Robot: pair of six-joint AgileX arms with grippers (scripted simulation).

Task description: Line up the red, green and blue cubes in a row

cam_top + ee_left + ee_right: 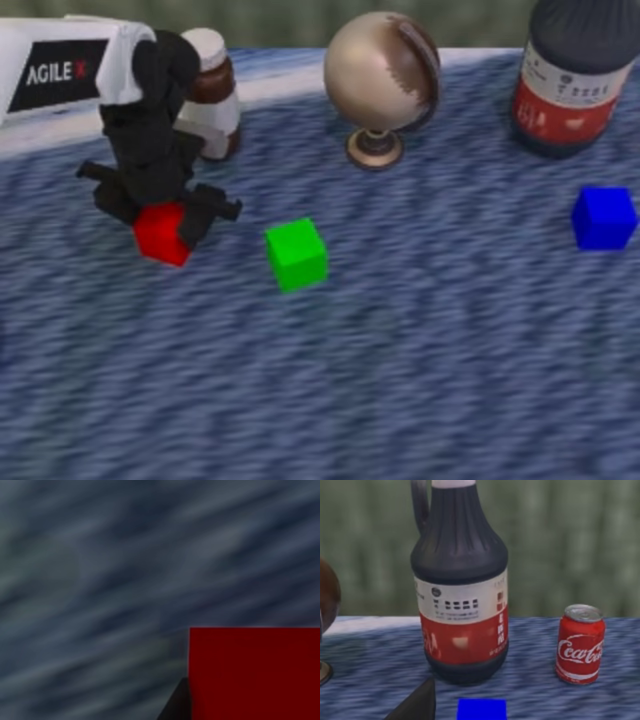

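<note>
Three cubes lie across the table: the red cube (163,233) at the left, the green cube (297,254) just to its right, the blue cube (604,217) far off at the right edge. My left gripper (165,215) stands directly over the red one, fingers clamped on its sides (so the row likely builds rightward toward green). My right arm is out of the top view.

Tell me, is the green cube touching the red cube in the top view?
No, the green cube sits apart from the red cube, with bare table between them.
</note>
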